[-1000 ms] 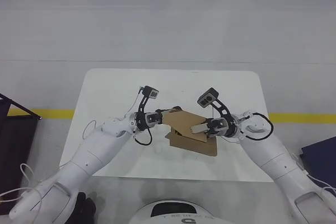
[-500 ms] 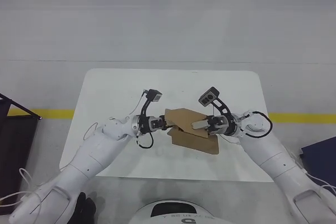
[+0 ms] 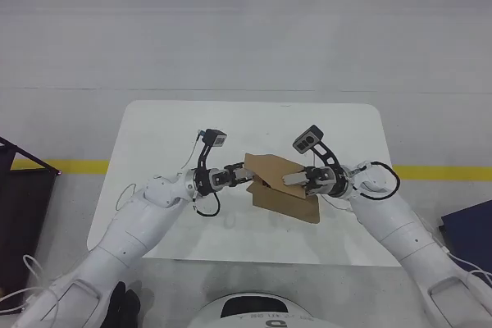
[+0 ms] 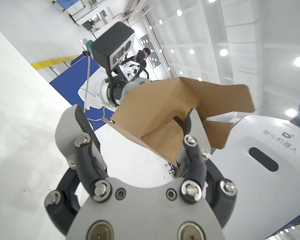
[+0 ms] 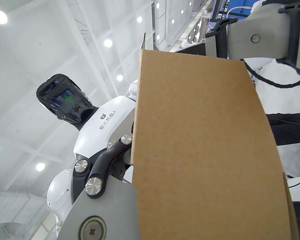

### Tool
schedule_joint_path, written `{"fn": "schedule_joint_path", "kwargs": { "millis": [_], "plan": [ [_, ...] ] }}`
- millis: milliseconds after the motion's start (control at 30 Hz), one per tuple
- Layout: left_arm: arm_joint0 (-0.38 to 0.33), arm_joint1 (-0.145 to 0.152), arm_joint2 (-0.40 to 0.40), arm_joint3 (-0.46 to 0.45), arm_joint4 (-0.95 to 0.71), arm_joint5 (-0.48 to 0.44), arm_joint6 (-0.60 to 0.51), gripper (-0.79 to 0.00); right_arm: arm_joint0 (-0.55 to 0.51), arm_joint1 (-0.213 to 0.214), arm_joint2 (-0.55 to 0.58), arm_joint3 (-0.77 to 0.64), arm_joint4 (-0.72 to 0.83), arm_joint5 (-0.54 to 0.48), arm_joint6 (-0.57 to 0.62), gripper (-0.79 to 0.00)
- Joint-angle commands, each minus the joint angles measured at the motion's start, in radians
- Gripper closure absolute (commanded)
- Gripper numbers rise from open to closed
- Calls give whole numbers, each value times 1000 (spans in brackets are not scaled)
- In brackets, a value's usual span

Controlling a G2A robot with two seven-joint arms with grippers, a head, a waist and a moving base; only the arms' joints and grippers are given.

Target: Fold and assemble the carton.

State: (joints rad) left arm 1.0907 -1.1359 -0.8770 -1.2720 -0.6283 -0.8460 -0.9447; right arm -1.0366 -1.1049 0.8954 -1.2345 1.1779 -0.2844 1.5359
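Your carton (image 3: 289,201) is at the centre of the top view, over the white table (image 3: 164,148), half opened with its flaps loose. You cannot tell whether it rests on the table.

Your left gripper (image 3: 239,175) meets the carton from the left of that frame. In the left wrist view its jaws stand wide, and the carton's (image 4: 152,106) near corner reaches in between them. One finger (image 4: 193,126) touches a flap, and the other (image 4: 76,123) is apart from the cardboard.

Your right gripper (image 3: 299,176) lies against the carton's upper panel from the right. In the right wrist view the carton's (image 5: 202,138) flat panel covers its jaws, but they are shut on a flap.
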Motion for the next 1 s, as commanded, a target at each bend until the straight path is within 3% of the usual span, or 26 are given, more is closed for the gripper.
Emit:
{"fn": "schedule_joint_path", "kwargs": {
  "millis": [0, 633, 967],
  "plan": [
    [11, 6, -19, -14, 1, -3, -12, -668, 0, 0, 3, 1, 1, 0, 0, 0],
    [112, 41, -133, -208, 116, -34, 5, -662, 2, -8, 15, 28, 12, 0, 0, 0],
    [121, 60, -193, -181, 232, -31, 30, -674, 5, -12, 25, 48, 14, 0, 0, 0]
  ]
}}
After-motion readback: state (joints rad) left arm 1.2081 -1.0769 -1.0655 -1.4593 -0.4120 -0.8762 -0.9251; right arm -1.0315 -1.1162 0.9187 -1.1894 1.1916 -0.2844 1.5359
